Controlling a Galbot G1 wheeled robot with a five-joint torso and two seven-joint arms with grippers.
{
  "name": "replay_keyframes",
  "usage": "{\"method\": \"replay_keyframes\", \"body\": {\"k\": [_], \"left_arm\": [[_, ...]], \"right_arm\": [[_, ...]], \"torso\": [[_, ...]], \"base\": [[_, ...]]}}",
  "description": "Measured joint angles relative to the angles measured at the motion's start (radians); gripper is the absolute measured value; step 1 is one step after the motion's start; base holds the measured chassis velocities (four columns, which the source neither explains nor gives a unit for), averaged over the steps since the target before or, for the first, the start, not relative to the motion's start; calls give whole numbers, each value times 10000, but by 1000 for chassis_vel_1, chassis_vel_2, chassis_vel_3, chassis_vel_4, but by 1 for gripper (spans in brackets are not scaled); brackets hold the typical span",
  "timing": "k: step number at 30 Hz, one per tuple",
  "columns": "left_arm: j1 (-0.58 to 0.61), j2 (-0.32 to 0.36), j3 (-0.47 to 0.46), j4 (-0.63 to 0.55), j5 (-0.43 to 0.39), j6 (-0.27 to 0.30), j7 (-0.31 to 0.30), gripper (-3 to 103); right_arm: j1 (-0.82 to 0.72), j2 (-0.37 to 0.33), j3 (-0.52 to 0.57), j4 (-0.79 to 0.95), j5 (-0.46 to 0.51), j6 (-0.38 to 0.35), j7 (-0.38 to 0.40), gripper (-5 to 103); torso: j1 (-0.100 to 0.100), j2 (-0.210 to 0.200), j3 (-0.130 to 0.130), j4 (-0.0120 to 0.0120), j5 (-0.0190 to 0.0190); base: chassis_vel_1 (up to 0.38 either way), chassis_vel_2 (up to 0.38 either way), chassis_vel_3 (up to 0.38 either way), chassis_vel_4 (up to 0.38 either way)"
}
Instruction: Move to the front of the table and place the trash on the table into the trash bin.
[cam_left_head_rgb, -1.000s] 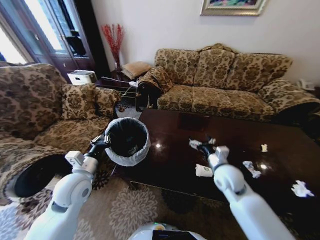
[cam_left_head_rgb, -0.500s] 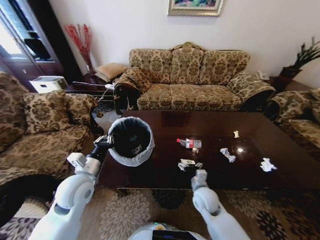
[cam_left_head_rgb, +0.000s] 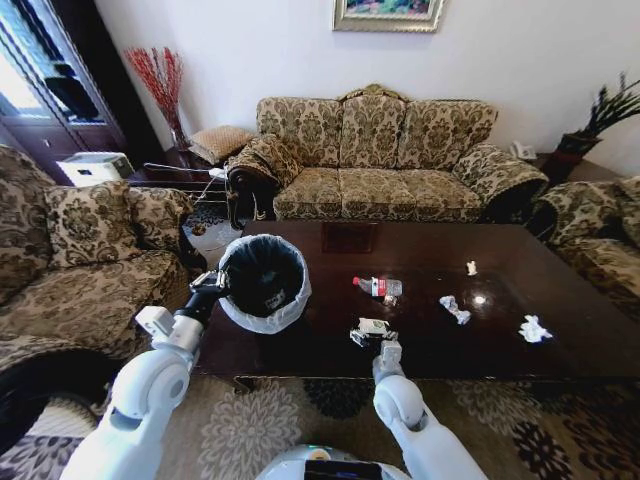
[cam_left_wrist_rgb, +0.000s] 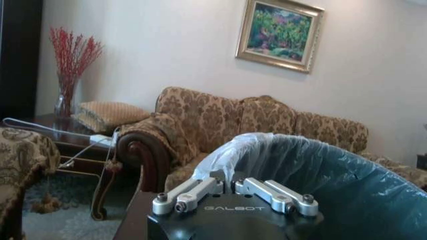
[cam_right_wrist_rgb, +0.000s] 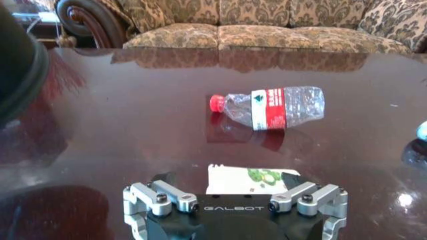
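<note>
My left gripper (cam_left_head_rgb: 212, 284) is shut on the rim of the trash bin (cam_left_head_rgb: 263, 283), a round black bin with a whitish liner, held off the table's (cam_left_head_rgb: 560, 300) left corner. The left wrist view has the liner rim (cam_left_wrist_rgb: 223, 155) right at that gripper (cam_left_wrist_rgb: 233, 189). My right gripper (cam_left_head_rgb: 373, 338) stands open at the near table edge, with a small white carton (cam_left_head_rgb: 371, 326) just ahead of it. In the right wrist view the carton (cam_right_wrist_rgb: 248, 180) lies in front of the gripper (cam_right_wrist_rgb: 235, 200), the crushed bottle (cam_right_wrist_rgb: 273, 107) beyond. Paper wads (cam_left_head_rgb: 454, 308) lie to the right.
A patterned sofa (cam_left_head_rgb: 385, 160) stands behind the table and armchairs (cam_left_head_rgb: 80, 250) flank it. Another white wad (cam_left_head_rgb: 533, 329) and a small scrap (cam_left_head_rgb: 471, 267) lie on the right half of the tabletop. Patterned carpet runs under the near edge.
The head camera has turned right, so the whole scene shifted. My right arm pulled back and lowered to the near table edge by the white carton. The left gripper keeps its hold on the bin.
</note>
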Motion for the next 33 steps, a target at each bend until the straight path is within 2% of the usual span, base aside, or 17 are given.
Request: {"method": "replay_keyframes", "body": {"k": [8,11,12,14,16,19,20,23,24,26,27,29,30,32,33], "left_arm": [[-5,-21,-33,-20,-144,26,-15,3],[-8,-33,-40,-7,-172,35,-19,3],[-8,-33,-40,-7,-172,35,-19,3],[-29,-35,-35,22,-180,61,-25,3],[-40,-39,-29,30,-180,68,-27,3],[-49,-83,12,57,-171,104,-28,3],[-49,-83,12,57,-171,104,-28,3],[-28,-131,20,84,-131,113,-23,3],[-18,-137,20,85,-120,115,-17,3],[-10,-143,6,83,-104,124,-8,3],[-10,-143,6,83,-104,124,-8,3],[-5,-148,-18,49,-90,137,-8,3],[1,-156,-29,22,-86,142,-10,3],[26,-190,-42,-49,-69,149,-11,3],[26,-190,-42,-49,-69,149,-11,3]], "right_arm": [[-113,-50,-137,-39,6,-198,182,100],[-245,-56,-152,-92,-165,-131,228,85],[-245,-56,-152,-92,-165,-131,228,85],[-287,-99,-140,-110,-233,-82,283,74],[-287,-107,-128,-122,-238,-72,292,74],[-254,-114,-91,-270,-282,28,298,57],[-254,-114,-91,-270,-282,28,298,57],[-190,-116,-87,-416,-362,112,264,41],[-158,-120,-88,-456,-402,146,236,41],[-77,-130,-89,-537,-522,230,148,30],[-77,-130,-89,-537,-522,230,148,30],[23,-150,-78,-607,-652,335,50,19],[71,-158,-61,-627,-701,393,-5,19],[134,-169,13,-631,-765,504,-129,9],[134,-169,13,-631,-765,504,-129,9]], "torso": [[1,0,0,0,0],[0,0,0,1,2],[0,0,0,1,2],[1,0,1,0,1],[1,0,0,0,1],[0,0,0,0,1],[0,0,0,0,1],[0,0,1,1,2],[1,0,1,1,1],[0,0,0,1,1],[0,0,0,1,1],[0,0,1,1,1],[0,0,1,1,2],[1,0,1,1,2],[1,0,1,1,2]], "base": [[0,0,0,0],[0,0,0,0],[0,0,0,0],[0,0,0,0],[0,0,0,0],[0,0,0,0],[0,0,0,0],[0,0,0,0],[0,0,0,0],[0,0,0,0],[0,0,0,0],[0,0,0,0],[0,0,0,0],[0,0,0,0],[0,0,0,0]]}}
